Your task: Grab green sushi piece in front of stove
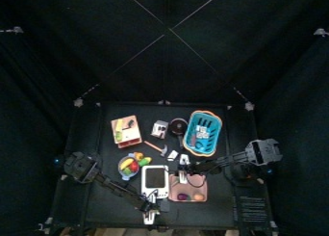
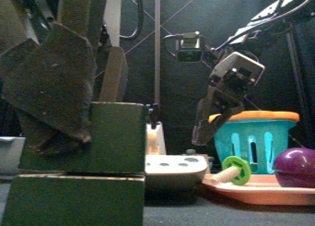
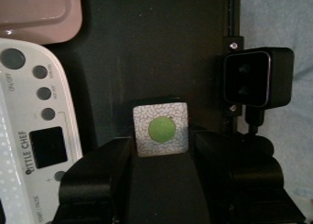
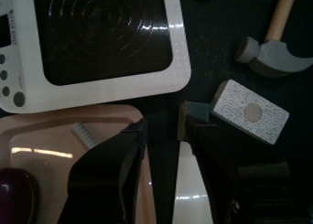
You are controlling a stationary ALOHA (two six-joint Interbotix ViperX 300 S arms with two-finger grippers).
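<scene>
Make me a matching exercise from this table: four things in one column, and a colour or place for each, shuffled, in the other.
1 green sushi piece
2 stove
3 basket
4 toy hammer

A turquoise, orange rim
B at the tips of the left hand
C white, with round buttons
D grey head, wooden handle

Pairs: 1-B, 2-C, 3-A, 4-D

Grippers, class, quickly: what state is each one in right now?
Left gripper: open, jaws either side of the green sushi piece, not clamped.
Right gripper: jaws slightly apart, holding nothing.
</scene>
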